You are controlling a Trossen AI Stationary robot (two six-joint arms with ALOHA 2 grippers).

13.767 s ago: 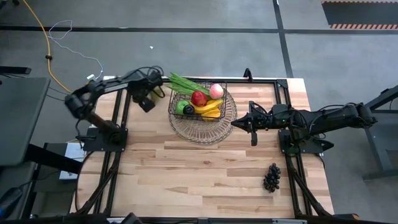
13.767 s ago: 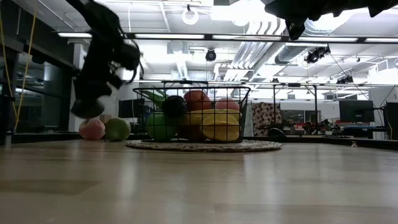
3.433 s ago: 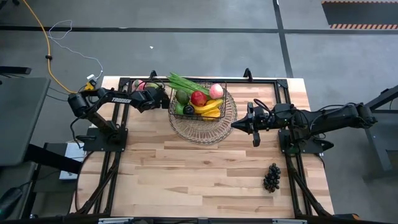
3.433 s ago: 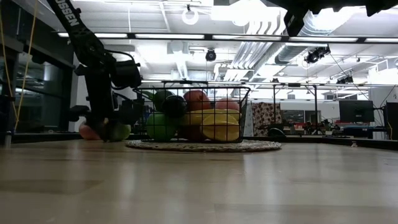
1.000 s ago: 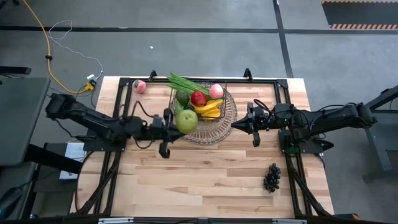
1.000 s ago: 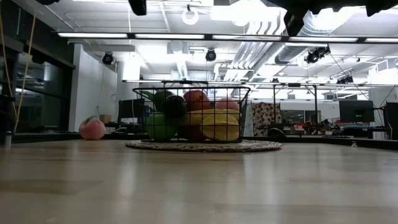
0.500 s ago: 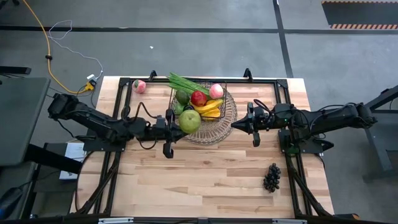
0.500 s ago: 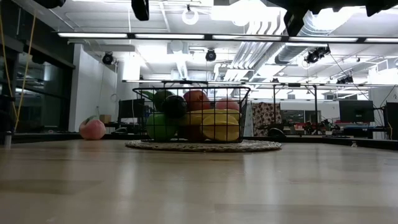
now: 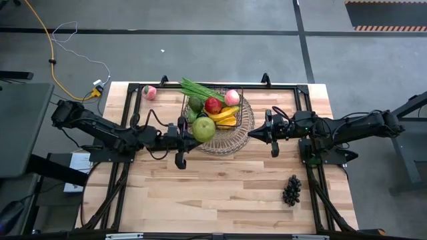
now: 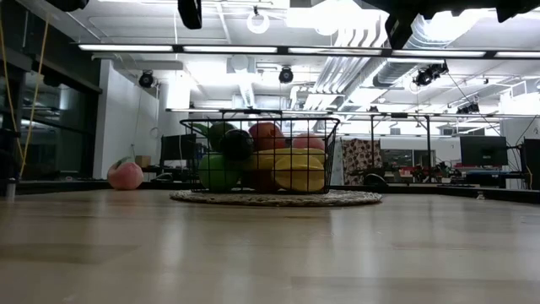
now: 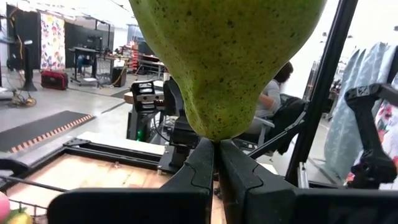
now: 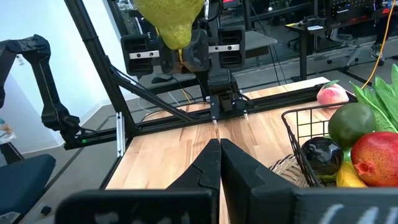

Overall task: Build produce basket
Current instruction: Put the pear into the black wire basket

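The left gripper's (image 9: 189, 131) jaws are clamped on a green pear (image 9: 203, 129), held in the air over the basket's (image 9: 235, 91) near-left edge; the right gripper's (image 9: 252, 133) jaws are pressed together, holding nothing, just beside the round wire tray (image 9: 248, 120) under the basket; the basket holds a leafy bunch (image 9: 197, 88), a green fruit (image 9: 195, 103), a red apple (image 9: 213, 105), a peach (image 9: 231, 97), a banana (image 9: 223, 115) and a dark plum (image 12: 321, 154); another peach (image 9: 149, 92) lies at the worktop's (image 9: 220, 183) far left corner; dark grapes (image 9: 291, 190) lie near the right edge, well apart from the basket.
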